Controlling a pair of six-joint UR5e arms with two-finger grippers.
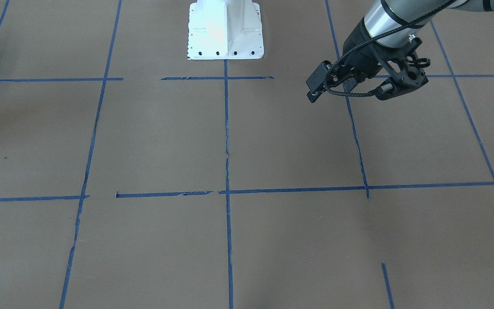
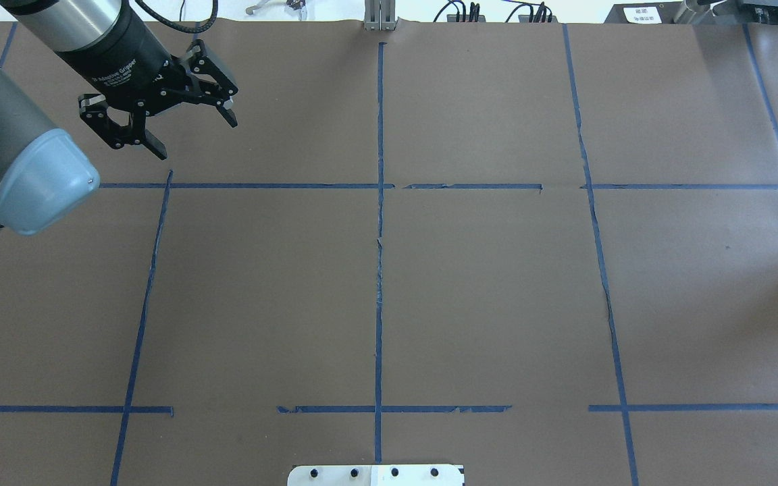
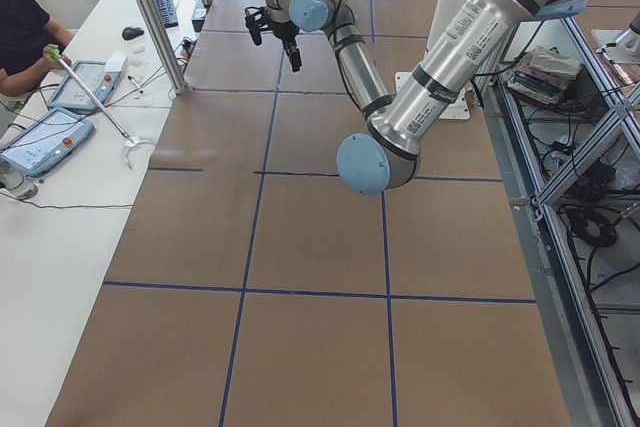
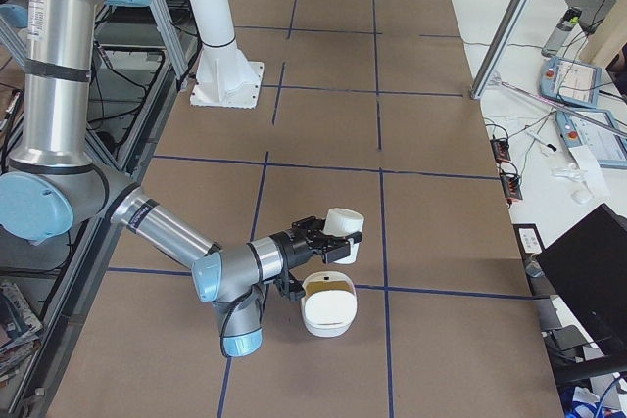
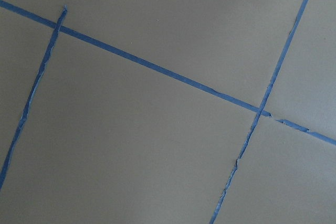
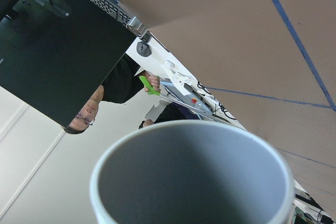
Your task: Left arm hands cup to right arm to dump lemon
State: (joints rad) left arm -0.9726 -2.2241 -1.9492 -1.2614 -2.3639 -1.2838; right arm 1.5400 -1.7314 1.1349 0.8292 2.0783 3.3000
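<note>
Dumping: cup (image 4: 345, 227) tips near bowl (image 4: 328, 323), lower middle, at right end effector (image 4: 328, 240) (grip: cannot tell); left end effector (image 2: 194, 135) released. Next, likely tip more.

Low in the centre of the right-side view: white-cream mug (image 4: 343, 221) tipped sideways at the near arm's slim black gripper (image 4: 331, 238), close above a white round bowl (image 4: 328, 323) on the brown paper-covered table (image 4: 441, 242). Upper left of the overhead view: bulky black latticed gripper (image 2: 196, 138), over the table, well apart from these.

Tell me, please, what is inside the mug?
Only bare grey wall shows inside the mug; its deepest part is cut off by the picture's lower edge.
</note>
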